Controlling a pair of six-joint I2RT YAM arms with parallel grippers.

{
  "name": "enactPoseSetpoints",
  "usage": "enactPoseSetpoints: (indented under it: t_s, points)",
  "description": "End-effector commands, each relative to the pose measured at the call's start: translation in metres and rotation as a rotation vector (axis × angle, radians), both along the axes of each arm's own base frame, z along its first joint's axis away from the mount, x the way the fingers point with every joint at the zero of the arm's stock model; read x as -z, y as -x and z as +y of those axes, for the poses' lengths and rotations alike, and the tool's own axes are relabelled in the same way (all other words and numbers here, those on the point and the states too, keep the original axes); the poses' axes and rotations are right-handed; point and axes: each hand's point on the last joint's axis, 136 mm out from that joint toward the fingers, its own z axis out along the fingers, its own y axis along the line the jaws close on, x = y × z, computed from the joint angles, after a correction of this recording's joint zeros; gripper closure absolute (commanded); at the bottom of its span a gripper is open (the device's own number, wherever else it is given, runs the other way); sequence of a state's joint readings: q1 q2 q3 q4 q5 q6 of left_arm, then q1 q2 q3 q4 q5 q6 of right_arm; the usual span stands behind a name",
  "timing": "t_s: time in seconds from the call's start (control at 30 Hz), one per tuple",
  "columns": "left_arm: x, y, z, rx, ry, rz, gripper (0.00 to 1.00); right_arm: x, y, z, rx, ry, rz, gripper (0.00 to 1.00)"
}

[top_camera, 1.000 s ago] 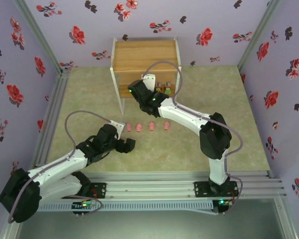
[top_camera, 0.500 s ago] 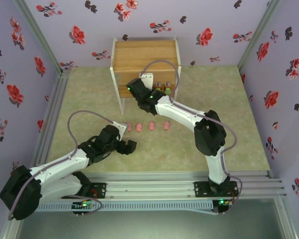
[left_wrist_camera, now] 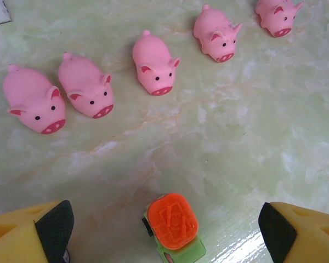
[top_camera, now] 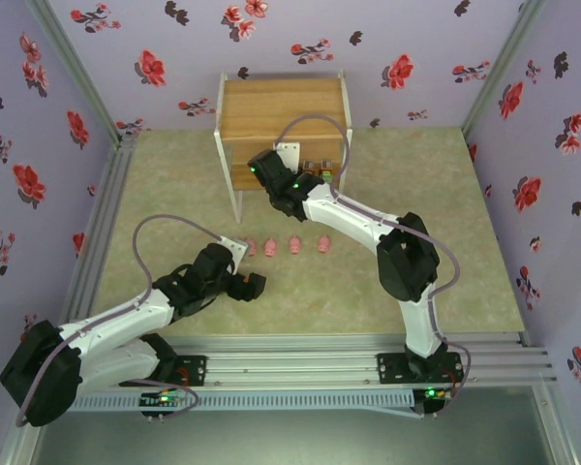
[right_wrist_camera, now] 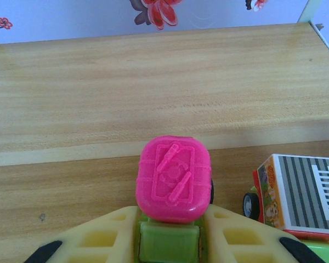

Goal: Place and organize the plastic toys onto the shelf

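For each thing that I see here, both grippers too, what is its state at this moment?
left gripper: open, holding nothing.
right gripper: shut on the magenta-topped toy.
magenta-topped toy: gripped, upright over the shelf.
orange-topped toy: free, upright on the table, under the left gripper.
pink pigs: five, upright on the table in a row.
striped truck: free, on its wheels on the shelf.

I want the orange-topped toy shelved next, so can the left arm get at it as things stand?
Probably yes. The left gripper hangs open right over the orange-topped toy, which sits on the table between its fingers with nothing in between; the pink pigs lie apart, farther off.
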State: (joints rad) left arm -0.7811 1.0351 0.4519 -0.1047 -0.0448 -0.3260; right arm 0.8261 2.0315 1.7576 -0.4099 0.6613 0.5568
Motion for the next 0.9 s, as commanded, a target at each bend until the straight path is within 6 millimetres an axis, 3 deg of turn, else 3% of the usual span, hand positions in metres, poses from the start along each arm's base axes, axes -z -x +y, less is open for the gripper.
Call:
enactPoseSetpoints:
  t_s: [0.0,0.5,0.87]
  points:
    - [-0.014,-0.007,-0.007,0.013,0.008,-0.046,0.08,0.002,-0.010,-0.007,0.031,0.014,-0.020,0.98]
    - [-0.014,-0.008,-0.007,0.014,0.009,-0.046,0.08,0.024,-0.001,-0.015,0.036,0.019,0.014,0.98]
    - [-0.013,-0.008,-0.008,0.012,0.006,-0.044,0.08,0.024,0.008,-0.018,0.029,0.023,0.012,0.89]
